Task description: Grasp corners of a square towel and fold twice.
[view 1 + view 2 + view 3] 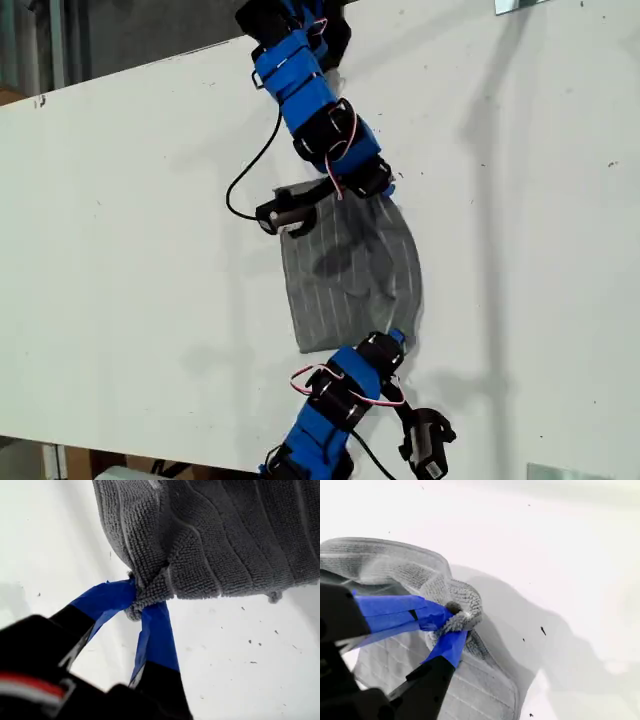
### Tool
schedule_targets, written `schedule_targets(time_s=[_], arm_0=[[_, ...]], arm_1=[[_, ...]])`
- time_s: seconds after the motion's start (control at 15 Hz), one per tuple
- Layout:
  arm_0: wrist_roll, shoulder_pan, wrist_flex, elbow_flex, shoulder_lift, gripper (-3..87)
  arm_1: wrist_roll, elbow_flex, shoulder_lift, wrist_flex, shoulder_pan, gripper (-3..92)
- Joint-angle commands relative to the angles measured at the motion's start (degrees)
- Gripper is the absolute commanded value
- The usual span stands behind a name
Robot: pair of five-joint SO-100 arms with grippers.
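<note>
A white table carries the towel near its middle, with bare surface open all round it. My first gripper has its blue fingers pinched on a towel corner. My second gripper is clamped on another corner, bunched and lifted. The towel's edge toward the exterior view's right bows outward.

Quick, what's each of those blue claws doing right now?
My first gripper: closed, pinching a corner of the towel.
My second gripper: closed, pinching another towel corner.
</note>
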Motion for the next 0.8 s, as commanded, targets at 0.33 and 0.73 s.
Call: schedule_targets(time_s=[0.33, 0.73], arm_0=[[2.5, -18.0, -4.5, 33.0, 26.3, -0.1], [8.7, -32.2, -7.7, 50.1, 39.6, -0.1]], arm_1=[[-7.6, 8.4, 13.6, 0.6, 15.9, -0.1], [-14.7, 12.8, 14.8, 0.0, 28.9, -0.1]])
